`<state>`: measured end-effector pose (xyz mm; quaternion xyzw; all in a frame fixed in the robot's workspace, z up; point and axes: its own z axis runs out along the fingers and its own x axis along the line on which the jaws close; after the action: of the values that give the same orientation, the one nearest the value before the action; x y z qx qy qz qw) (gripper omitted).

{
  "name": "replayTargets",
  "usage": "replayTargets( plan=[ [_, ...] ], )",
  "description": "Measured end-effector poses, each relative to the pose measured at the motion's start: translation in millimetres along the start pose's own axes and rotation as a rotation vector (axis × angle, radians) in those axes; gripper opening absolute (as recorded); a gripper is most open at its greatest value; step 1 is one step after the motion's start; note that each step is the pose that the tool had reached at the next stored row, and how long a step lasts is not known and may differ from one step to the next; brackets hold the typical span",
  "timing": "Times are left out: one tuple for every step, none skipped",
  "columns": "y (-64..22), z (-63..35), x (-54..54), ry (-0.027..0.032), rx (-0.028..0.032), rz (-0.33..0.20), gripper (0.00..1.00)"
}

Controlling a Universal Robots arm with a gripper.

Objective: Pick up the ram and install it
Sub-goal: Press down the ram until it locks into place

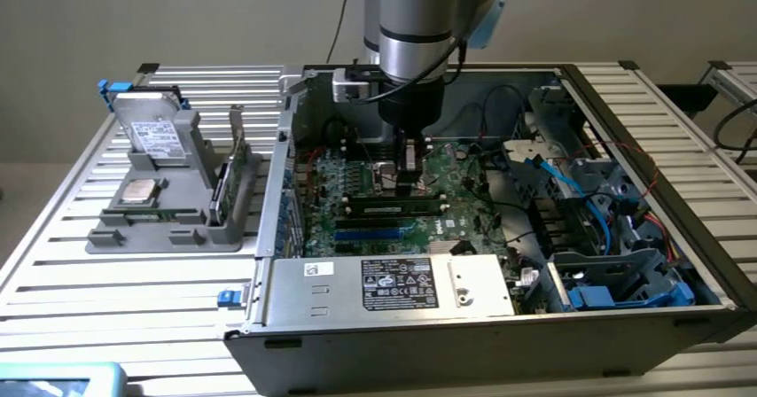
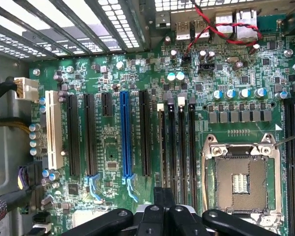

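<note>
The ram (image 1: pixel 396 209) is a long narrow stick with a pale label. It stands on edge along a black memory slot of the green motherboard (image 1: pixel 355 184) inside the open computer case. In the wrist view the ram (image 2: pixel 161 147) shows edge-on in a memory slot to the right of the blue slot. My gripper (image 1: pixel 409 182) points straight down near the middle of that slot, just over the stick. The gripper (image 2: pixel 165 199) is shut, with nothing visible between its black fingers (image 2: pixel 160 211). Whether it touches the ram I cannot tell.
A bare processor socket (image 2: pixel 241 182) lies beside the memory slots. A power supply (image 1: pixel 396 282) fills the case's near side, with cables and a drive cage (image 1: pixel 615 282) at the exterior view's right. A grey fixture (image 1: pixel 177 224) outside holds a drive (image 1: pixel 154 136), a chip (image 1: pixel 142 190) and a thin green board (image 1: pixel 237 171).
</note>
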<state>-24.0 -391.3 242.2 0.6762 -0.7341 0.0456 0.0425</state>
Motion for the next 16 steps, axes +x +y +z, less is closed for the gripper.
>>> replayTargets(
  plan=[
    [0.0, 0.1, 0.0, 0.0001, -0.0019, 0.015, 0.11],
    [0.0, 0.1, 0.0, 0.0002, -0.0037, 0.030, 0.11],
    [0.0, 0.2, 0.0, 0.0003, -0.0055, 0.044, 0.11],
    [0.0, 0.3, 0.0, 0.0004, -0.0074, 0.060, 0.11],
    [0.0, 0.4, -0.1, 0.0005, -0.0094, 0.076, 0.11],
    [0.0, 0.6, -0.1, 0.0006, -0.0114, 0.091, 0.11],
    [0.1, 0.7, -0.1, 0.0007, -0.0122, 0.098, 0.11],
    [0.0, 0.8, -0.1, 0.0009, -0.0136, 0.109, 0.11],
    [0.0, 0.9, -0.1, 0.0011, -0.0152, 0.123, 0.11],
    [0.0, 0.9, -0.1, 0.0011, -0.0168, 0.136, 0.11],
    [0.0, 1.0, -0.1, 0.0012, -0.0184, 0.150, 0.11],
    [0.0, 1.1, -0.2, 0.0012, -0.0200, 0.164, 0.11],
    [0.0, 1.1, -0.1, 0.0015, -0.0217, 0.178, 0.11],
    [0.0, 1.2, -0.2, 0.0015, -0.0234, 0.194, 0.11],
    [0.0, 1.3, -0.2, 0.0016, -0.0250, 0.208, 0.11],
    [0.0, 1.3, -0.2, 0.0017, -0.0267, 0.222, 0.11]
  ],
)
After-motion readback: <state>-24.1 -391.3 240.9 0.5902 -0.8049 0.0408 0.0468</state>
